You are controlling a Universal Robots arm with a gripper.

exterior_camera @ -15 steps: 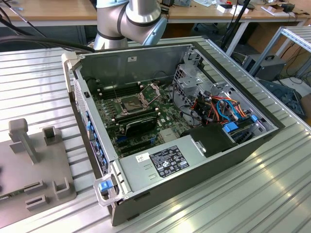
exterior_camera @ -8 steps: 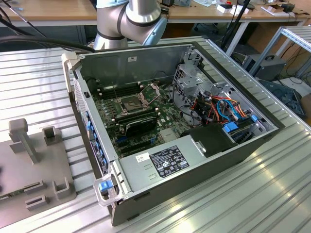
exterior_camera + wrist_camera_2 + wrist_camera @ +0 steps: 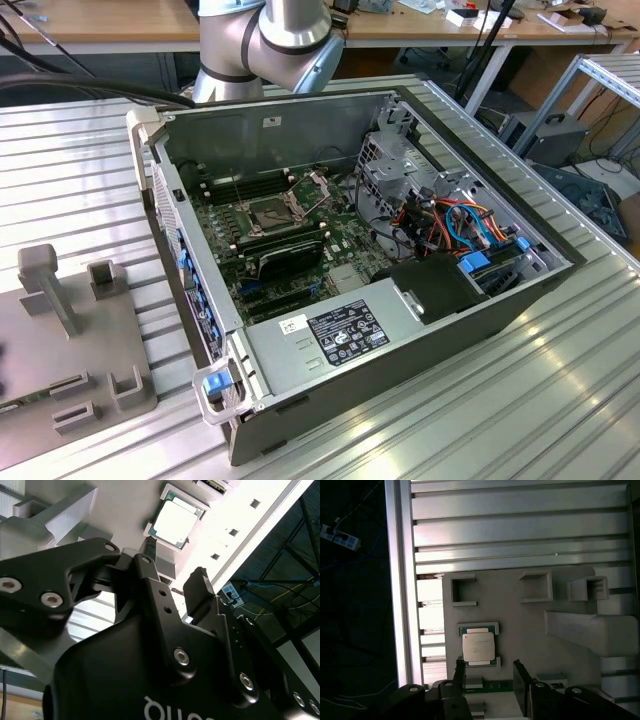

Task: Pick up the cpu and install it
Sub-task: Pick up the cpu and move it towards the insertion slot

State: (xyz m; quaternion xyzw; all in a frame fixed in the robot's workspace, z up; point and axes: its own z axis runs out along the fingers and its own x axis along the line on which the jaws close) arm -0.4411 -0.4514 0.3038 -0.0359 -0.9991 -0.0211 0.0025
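First wrist view looks down past the tool [image 3: 490,680] onto a grey fixture plate [image 3: 520,625] that lies on a ribbed metal surface [image 3: 520,530]. The cpu [image 3: 478,646] lies flat on that plate with its dull silver top facing up, seated in a shallow square nest with raised corners, near the edge of the plate that is closest to the border of the surface. The tool is released: its two black fingers [image 3: 520,682] stand well spread with nothing between them, and the chip lies just beyond their tips, apart from both. In the second wrist view the cpu [image 3: 173,524] again shows in its nest on the pale plate [image 3: 120,505], and the tool [image 3: 175,572] points toward it, one fingertip close beside the nest's edge and the other set off to the side; no contact with the chip is visible. In the exterior view the fixture plate [image 3: 70,330] sits at the exterior view's left on the surface [image 3: 500,400], well apart from an open computer case [image 3: 330,340] lying on its side. Inside the case, the square metal socket [image 3: 272,213] on the green board stands with its bracket raised. The arm [image 3: 265,40] rises behind the case.
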